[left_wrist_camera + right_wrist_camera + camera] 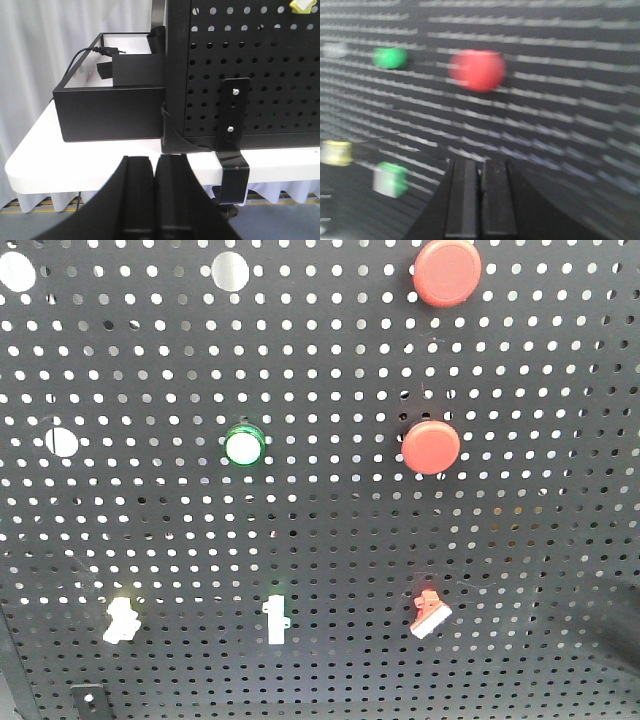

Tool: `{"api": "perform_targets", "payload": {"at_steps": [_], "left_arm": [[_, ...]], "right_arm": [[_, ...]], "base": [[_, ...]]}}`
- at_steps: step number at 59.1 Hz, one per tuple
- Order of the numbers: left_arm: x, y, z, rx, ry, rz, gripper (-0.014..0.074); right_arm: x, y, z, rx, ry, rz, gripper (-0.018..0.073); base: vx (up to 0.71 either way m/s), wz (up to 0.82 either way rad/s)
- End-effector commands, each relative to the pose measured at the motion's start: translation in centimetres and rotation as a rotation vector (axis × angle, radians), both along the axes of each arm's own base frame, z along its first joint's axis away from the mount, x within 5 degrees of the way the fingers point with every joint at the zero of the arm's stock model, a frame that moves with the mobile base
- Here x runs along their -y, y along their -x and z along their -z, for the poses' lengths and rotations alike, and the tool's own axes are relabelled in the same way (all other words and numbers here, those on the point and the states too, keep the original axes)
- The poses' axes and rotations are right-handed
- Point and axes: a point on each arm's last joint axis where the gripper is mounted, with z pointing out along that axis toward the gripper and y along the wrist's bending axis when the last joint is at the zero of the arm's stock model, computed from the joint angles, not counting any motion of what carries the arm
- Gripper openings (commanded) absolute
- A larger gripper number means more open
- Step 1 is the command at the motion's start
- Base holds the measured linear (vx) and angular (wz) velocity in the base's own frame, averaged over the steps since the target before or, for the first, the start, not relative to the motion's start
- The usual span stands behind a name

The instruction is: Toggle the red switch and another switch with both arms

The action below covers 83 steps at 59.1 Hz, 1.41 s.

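Observation:
In the front view the red switch (430,613) sits low on the right of the black pegboard (330,530), its white lever tilted. The other switch (120,618), with a pale yellow base, sits low on the left. My right arm shows as a dark blur at the right edge of that view. My left gripper (155,162) is shut and empty, below the board's lower left corner; a pale yellow piece (300,5) shows at the top edge. My right gripper (481,162) is shut and empty, close to the board in a blurred view. There the yellow switch (336,152) is far left and the red switch is hidden.
Two big round red buttons (447,272) (431,446) and a green round button (243,445) sit higher on the board. A green-based toggle (277,618) stands between the switches. A black open box (110,107), a clamp bracket (235,115) and the white table edge (75,170) lie near my left gripper.

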Motion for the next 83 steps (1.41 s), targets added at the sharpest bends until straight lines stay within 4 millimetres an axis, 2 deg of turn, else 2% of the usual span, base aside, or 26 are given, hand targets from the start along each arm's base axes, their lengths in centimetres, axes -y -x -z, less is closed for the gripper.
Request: {"api": "perform_targets", "payload": {"at_steps": [1,7,13,23,28,83], "left_arm": [[0.0,-0.1,-0.1,0.067,0.011,-0.001,0.0002],[0.0,-0.1,-0.1,0.067,0.011,-0.001,0.0002],[0.0,-0.1,-0.1,0.067,0.011,-0.001,0.0002],[0.0,-0.1,-0.1,0.068,0.011,-0.001,0.0002],[0.0,-0.1,-0.1,0.068,0.011,-0.001,0.0002],[0.0,-0.1,-0.1,0.068,0.011,-0.001,0.0002]], "right_arm": [[1.6,1.9,1.0,0.117,0.005,0.116,-0.0006],[2.9,3.4,4.1,0.086,-0.023,0.250,-0.0006],[3.5,3.9,6.9,0.039,-0.049,0.350,-0.0006],[3.9,2.8,11.9,-0.049,-0.140,0.423,-0.0006],[3.9,2.8,12.3,-0.106,-0.147,0.429,-0.0006],[3.8,2.8,12.4,-0.112,-0.131,0.422,-0.0006]], "base": [[0.00,0.00],[0.00,0.00],[0.00,0.00],[0.00,0.00],[0.00,0.00],[0.00,0.00]]}}
